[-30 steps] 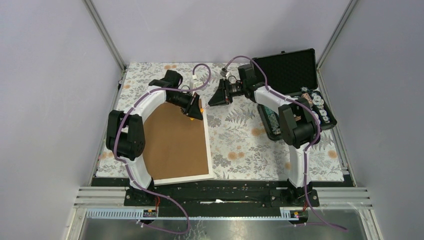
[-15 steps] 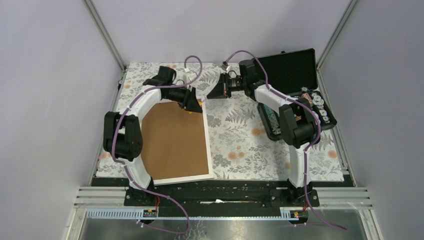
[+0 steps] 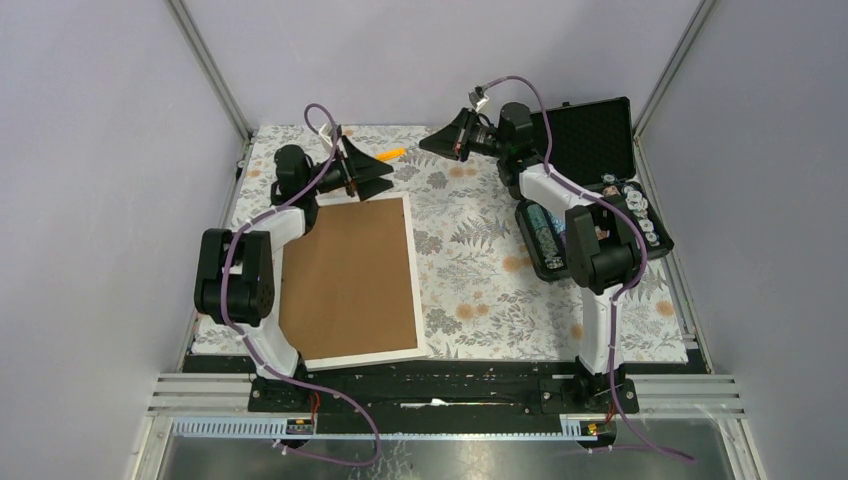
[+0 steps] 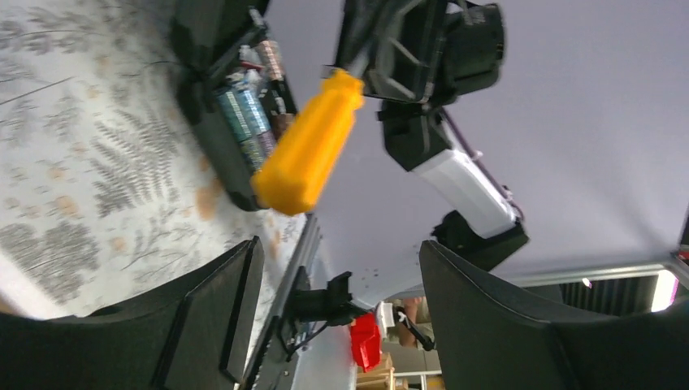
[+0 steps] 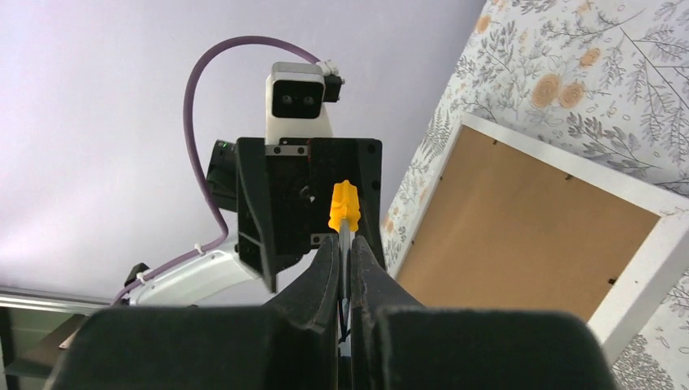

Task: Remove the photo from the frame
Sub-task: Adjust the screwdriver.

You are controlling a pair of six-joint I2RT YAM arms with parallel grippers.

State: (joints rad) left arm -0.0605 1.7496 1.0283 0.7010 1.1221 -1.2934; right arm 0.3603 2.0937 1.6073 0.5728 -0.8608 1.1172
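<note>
I see the frame (image 3: pixel 350 280) flat on the table (image 3: pixel 480 270), left half, case (image 3: pixel 585 135) at right rear; screwdriver (image 3: pixel 391 154) aloft behind the frame, between left gripper (image 3: pixel 382 168) and right gripper (image 3: pixel 428 146)

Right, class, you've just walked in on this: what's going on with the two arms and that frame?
The right gripper is shut on the metal shaft of an orange-handled screwdriver, holding it in the air. The left gripper is open, facing the handle without touching it. The frame lies face down, brown back up, with neither gripper on it; the photo is not visible.
</note>
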